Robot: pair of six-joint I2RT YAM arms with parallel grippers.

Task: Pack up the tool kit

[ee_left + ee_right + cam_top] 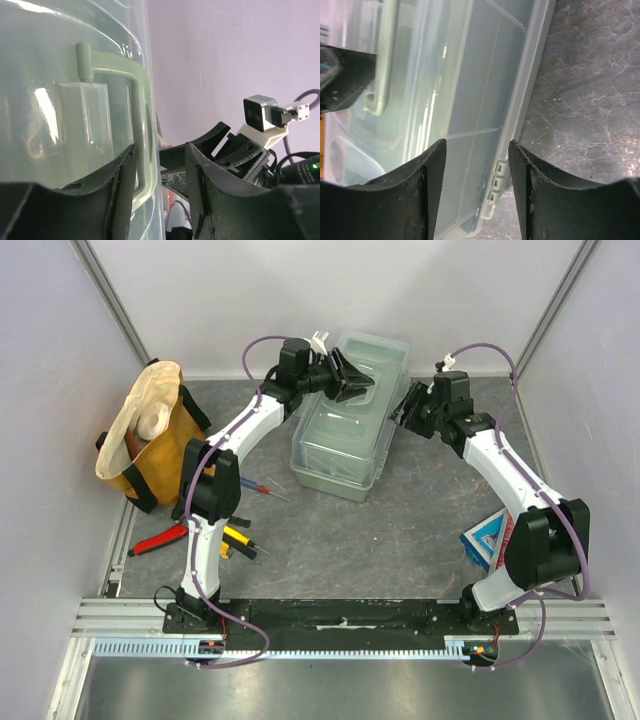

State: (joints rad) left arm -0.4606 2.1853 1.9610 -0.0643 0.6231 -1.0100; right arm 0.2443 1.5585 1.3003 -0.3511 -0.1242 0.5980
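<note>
The pale-green translucent toolbox (345,430) stands at the back middle with its clear lid down. My left gripper (352,380) is over the lid, open, its jaws astride the green lid handle (143,115) without closing on it. My right gripper (405,408) is open and empty at the box's right side, and the lid's edge with a small latch (496,181) lies between its fingers. A red-handled tool (160,538), a yellow-black tool (238,540) and a thin screwdriver (264,488) lie on the table at the left. No hammer shows.
A mustard-yellow cloth bag (150,435) stands at the left wall. Flat blue-and-red packets (490,538) lie by the right arm's base. The table (400,530) is dark grey, with walls close on three sides.
</note>
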